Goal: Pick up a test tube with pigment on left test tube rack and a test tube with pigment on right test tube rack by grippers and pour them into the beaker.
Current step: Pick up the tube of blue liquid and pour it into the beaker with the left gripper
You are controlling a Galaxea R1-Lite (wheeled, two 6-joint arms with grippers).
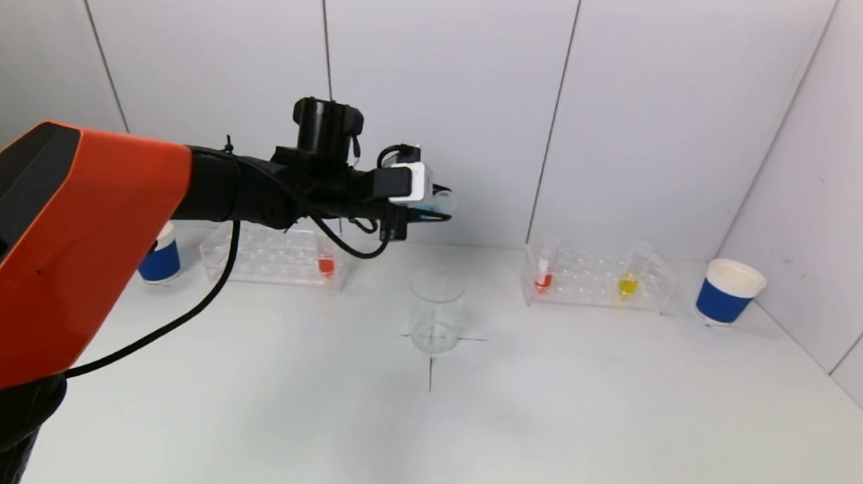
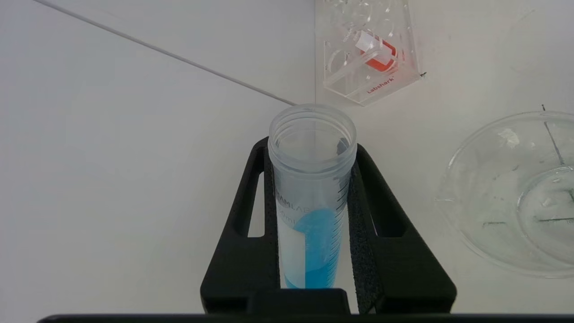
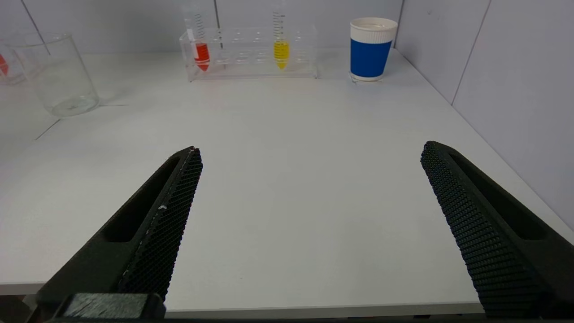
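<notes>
My left gripper (image 1: 434, 208) is shut on an open test tube with blue pigment (image 2: 311, 202), held tipped sideways high above and just behind the empty glass beaker (image 1: 436, 311); the beaker also shows in the left wrist view (image 2: 515, 193). The left rack (image 1: 271, 255) holds a red-pigment tube (image 1: 326, 263). The right rack (image 1: 597, 280) holds a red-pigment tube (image 1: 544, 276) and a yellow-pigment tube (image 1: 628, 281). My right gripper (image 3: 309, 197) is open and empty, high above the table's near right edge, out of the head view.
A blue and white paper cup (image 1: 729, 292) stands right of the right rack, another (image 1: 161, 257) left of the left rack, partly behind my left arm. White walls close the back and right sides. A black cross marks the table (image 1: 429, 378) under the beaker.
</notes>
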